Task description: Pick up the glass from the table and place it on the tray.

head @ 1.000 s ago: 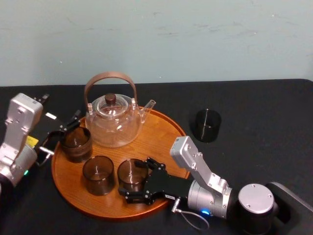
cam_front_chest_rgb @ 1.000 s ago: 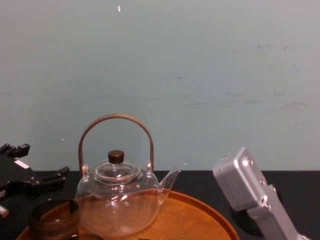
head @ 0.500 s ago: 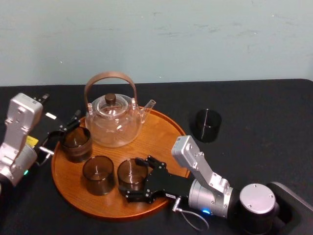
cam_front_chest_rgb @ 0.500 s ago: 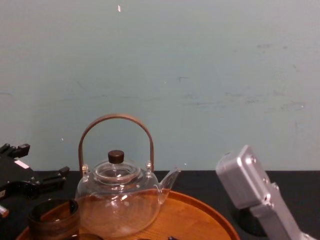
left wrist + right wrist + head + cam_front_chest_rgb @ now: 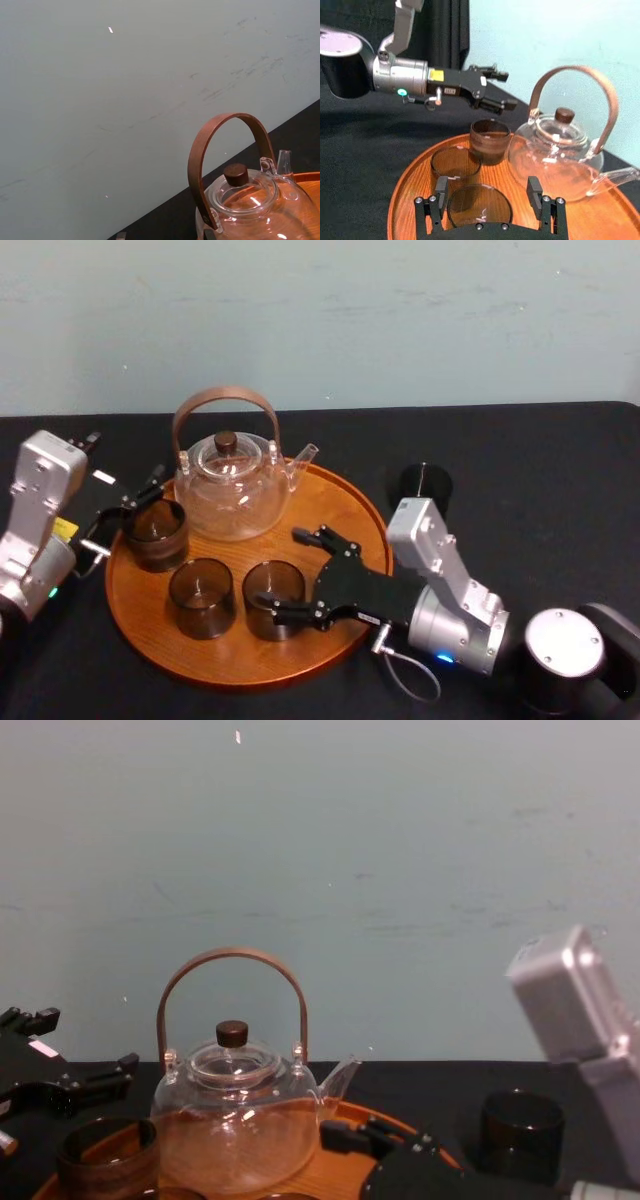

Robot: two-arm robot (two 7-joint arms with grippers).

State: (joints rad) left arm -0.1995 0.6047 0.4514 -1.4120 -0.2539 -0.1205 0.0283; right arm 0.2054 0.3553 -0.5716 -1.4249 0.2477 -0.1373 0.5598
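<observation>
The glass (image 5: 273, 598) is standing on the tray (image 5: 332, 506), near the tray's front rim. The right gripper (image 5: 276, 568) is reaching in over the tray's right-front rim. Its fingers are spreading wide on either side of the glass. In the right wrist view a gap is showing between each finger and the glass wall, so the claw is pinching nothing.

The left gripper (image 5: 138, 498) is hovering at the tray's left-back rim with its fingers also spread apart. It is sitting just beside a second glass (image 5: 155, 533) on the tray and is not holding it. A third glass (image 5: 200, 597) is standing at the tray's front, just left of the first one. The teapot (image 5: 232, 495) is occupying the tray's back part.

A dark glass (image 5: 425, 480) is standing off the tray, on the table (image 5: 540, 470) beyond the tray's right rim. The right arm is partly hiding it.
</observation>
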